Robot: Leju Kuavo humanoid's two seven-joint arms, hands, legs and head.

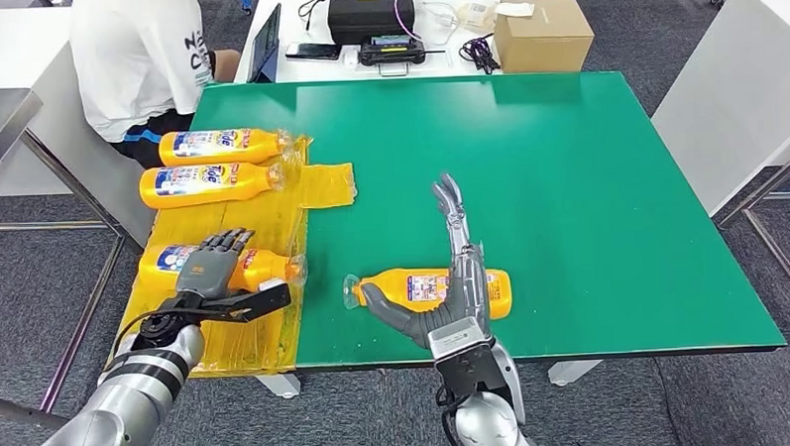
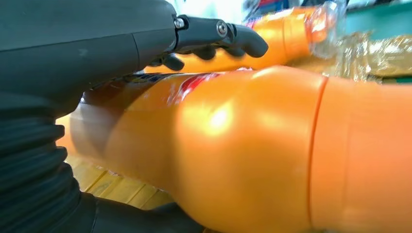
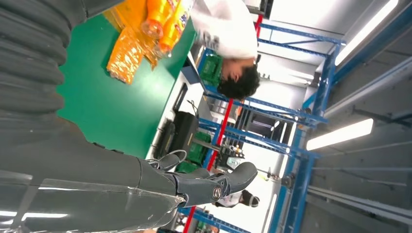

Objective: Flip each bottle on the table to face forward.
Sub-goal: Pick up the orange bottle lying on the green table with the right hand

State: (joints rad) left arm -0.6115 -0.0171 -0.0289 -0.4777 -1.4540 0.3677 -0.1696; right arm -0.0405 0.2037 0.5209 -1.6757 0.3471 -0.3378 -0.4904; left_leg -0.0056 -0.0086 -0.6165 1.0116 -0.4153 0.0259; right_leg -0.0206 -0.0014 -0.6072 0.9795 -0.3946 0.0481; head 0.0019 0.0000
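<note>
Four orange detergent bottles lie on their sides on the green table [image 1: 588, 196]. Two rest at the back of a yellow plastic sheet [image 1: 325, 184]: one [image 1: 225, 146] and another [image 1: 211, 183]. My left hand [image 1: 214, 274] is open over a third bottle [image 1: 264, 265] at the sheet's front, fingers [image 2: 218, 34] extended over its body [image 2: 252, 145] and thumb along its near side. The fourth bottle [image 1: 413, 287] lies on bare green near the front edge, cap to the left. My right hand [image 1: 459, 280] is over it, fingers straight and spread, thumb out toward the cap, gripping nothing; it hides the bottle's middle.
A person in a white shirt [image 1: 137, 53] sits at the table's back left corner. Behind the table stand a cardboard box [image 1: 541, 34], a black case [image 1: 369, 11] and a tablet [image 1: 266, 44]. A white table [image 1: 744, 92] stands to the right.
</note>
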